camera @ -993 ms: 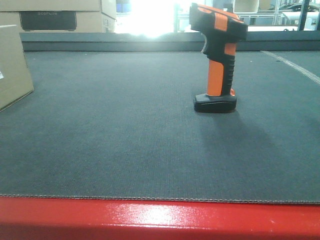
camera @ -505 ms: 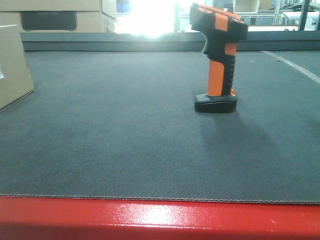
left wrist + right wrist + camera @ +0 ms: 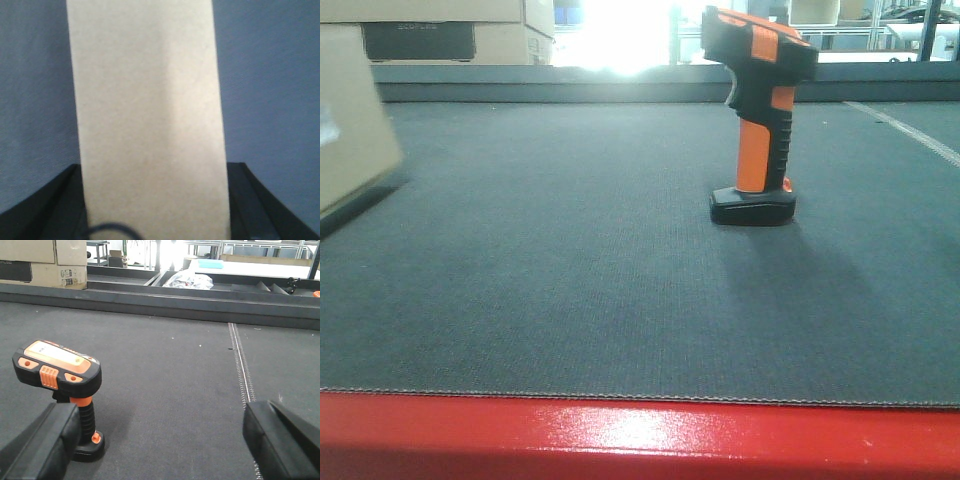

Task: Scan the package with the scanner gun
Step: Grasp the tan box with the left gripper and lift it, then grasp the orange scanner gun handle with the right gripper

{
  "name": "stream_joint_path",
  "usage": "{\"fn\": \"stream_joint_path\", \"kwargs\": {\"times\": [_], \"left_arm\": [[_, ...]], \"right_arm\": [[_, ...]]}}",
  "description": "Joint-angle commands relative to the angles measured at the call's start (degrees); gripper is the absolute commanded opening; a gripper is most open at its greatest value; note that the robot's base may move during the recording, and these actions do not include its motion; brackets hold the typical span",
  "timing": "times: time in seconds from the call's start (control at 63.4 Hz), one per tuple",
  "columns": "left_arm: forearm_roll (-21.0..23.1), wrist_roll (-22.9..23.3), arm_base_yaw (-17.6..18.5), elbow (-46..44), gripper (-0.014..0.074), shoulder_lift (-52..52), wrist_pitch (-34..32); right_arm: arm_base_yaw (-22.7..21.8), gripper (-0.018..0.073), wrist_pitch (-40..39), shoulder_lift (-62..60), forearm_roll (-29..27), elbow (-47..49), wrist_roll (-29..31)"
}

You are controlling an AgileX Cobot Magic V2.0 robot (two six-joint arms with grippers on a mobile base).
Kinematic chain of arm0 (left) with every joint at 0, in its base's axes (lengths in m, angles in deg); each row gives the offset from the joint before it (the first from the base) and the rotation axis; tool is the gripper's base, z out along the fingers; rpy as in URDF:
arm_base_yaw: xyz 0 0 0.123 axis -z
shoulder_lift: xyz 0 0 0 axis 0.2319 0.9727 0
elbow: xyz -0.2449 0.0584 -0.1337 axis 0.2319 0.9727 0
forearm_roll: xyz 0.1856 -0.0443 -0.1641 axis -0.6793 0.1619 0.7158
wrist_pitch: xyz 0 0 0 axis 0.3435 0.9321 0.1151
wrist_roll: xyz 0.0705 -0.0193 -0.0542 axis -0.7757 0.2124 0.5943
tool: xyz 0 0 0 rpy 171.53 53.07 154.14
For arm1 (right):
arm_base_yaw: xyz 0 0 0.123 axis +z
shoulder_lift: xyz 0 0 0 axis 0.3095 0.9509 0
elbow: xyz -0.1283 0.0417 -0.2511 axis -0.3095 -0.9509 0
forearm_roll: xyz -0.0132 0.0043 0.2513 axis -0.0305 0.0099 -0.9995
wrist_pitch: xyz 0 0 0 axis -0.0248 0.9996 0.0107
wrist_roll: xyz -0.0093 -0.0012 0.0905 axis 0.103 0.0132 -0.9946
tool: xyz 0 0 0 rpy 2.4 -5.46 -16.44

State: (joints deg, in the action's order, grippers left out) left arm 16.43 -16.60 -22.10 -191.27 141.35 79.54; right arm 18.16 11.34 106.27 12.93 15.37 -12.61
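Observation:
The package, a plain brown cardboard box, is at the far left of the front view, blurred and with a dark shadow under its lower edge. In the left wrist view the package fills the space between the two black fingers, and my left gripper is shut on it. The scanner gun stands upright on its black base right of centre on the dark mat. My right gripper is open, with the scanner gun just beyond its left finger and nothing between the fingers.
Larger cardboard boxes with a dark panel stand behind the mat at back left. A raised dark rail runs along the far edge, and a red edge along the front. A stitched seam crosses the mat on the right.
The package at the left has shifted and tilted, its lower edge now up off the mat with a shadow beneath. The scanner gun has not moved.

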Motion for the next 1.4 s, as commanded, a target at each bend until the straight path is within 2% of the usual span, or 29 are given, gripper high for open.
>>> {"fn": "stream_joint_path", "kwargs": {"times": [0.0, 0.126, 0.315, 0.457, 0.568, 0.709, 0.93, 1.025, 1.23, 1.309, 1.387], "left_arm": [[5.1, 0.5, -0.3, -0.5, -0.0111, -5.5, -0.2], [9.8, 0.5, -0.3, -0.5, -0.0111, -10.2, -0.2], [19.6, 0.5, -0.3, -0.5, -0.0111, -12.6, -0.2], [24.5, 0.5, -0.3, 2.1, -0.0111, -12.6, -0.2], [29.2, 0.5, -0.3, 5.9, -0.0111, -12.6, -0.2], [29.4, 0.5, -0.3, 9.3, -0.0111, -12.6, -0.2], [29.4, 0.5, -0.3, 9.8, -0.0111, -12.6, -0.4], [29.4, 0.5, -0.3, 9.8, -0.0111, -12.6, -0.6], [29.4, 0.5, -0.3, 9.8, -0.0111, -12.6, -0.2], [29.4, 0.5, -0.3, 9.8, -0.0111, -12.6, -0.2], [29.4, 0.5, -0.3, 9.8, -0.0111, -12.6, -0.2]], "right_arm": [[-0.1, 0.0559, -0.8, 0.3, 0.5, 0.5, -0.1], [-0.1, 0.0559, -0.8, 0.3, 0.5, 0.5, -0.1], [0.2, 0.0559, -0.7, 0.2, 0.5, 0.5, -0.1], [3.3, 0.0559, -0.5, 0.1, -0.2, 0.5, -0.1], [7.4, 0.0559, 1.0, 0.1, -0.5, 0.5, -0.1], [12.5, 0.0559, 3.0, 0.5, -5.2, 0.5, -0.1], [18.5, 0.0559, -0.4, 6.8, -5.3, 0.5, -0.1], [20.6, 0.0559, -4.6, 11.8, -5.3, 0.5, -0.1], [24.6, 0.0559, -19.2, 23.5, -5.4, 0.5, -0.1], [25.5, 0.0559, -24.7, 28.3, -7.4, 0.5, -0.1], [25.6, 0.0559, -28.6, 31.5, -11.5, 0.5, -0.1]]}}
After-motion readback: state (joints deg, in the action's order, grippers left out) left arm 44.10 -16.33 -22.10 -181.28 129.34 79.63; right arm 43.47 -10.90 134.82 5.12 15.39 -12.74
